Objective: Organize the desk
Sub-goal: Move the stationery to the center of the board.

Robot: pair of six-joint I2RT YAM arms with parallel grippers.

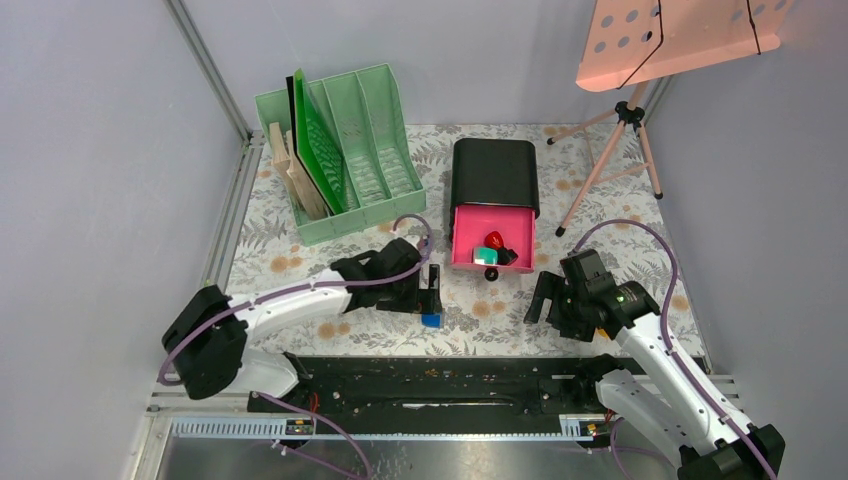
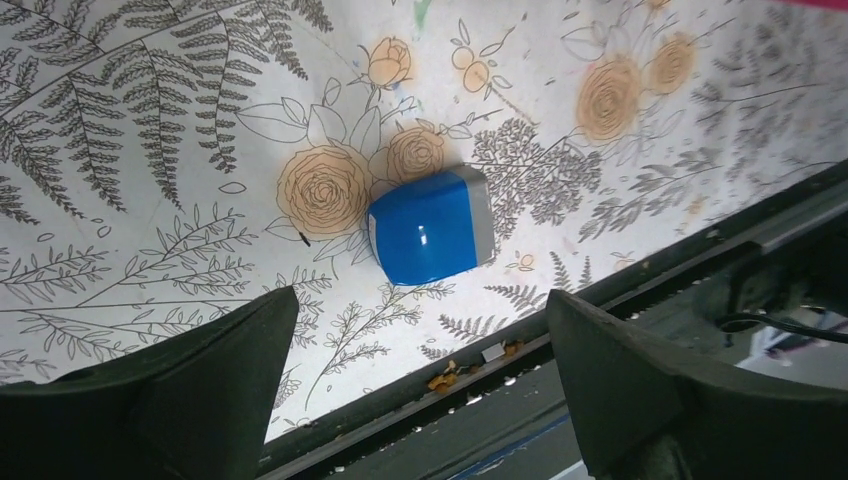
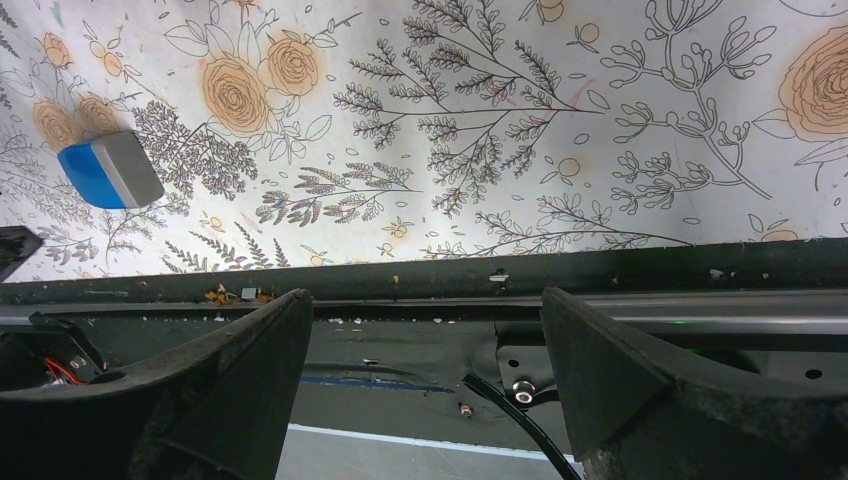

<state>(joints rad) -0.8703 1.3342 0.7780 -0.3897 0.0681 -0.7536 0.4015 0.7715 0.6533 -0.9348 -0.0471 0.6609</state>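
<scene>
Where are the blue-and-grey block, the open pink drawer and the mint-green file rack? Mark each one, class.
blue-and-grey block (image 2: 425, 232): left wrist view, its blue face.
open pink drawer (image 1: 468, 228): top external view, bare floor at its left.
mint-green file rack (image 1: 365, 213): top external view, its front wall.

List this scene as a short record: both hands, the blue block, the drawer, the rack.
left hand: open, above the blue block, not touching it
right hand: open, empty, over the desk's near edge
blue block: flat on the desk, close to the black rail
pink drawer: pulled out, small items inside
file rack: mint green, boards in its left slots
</scene>
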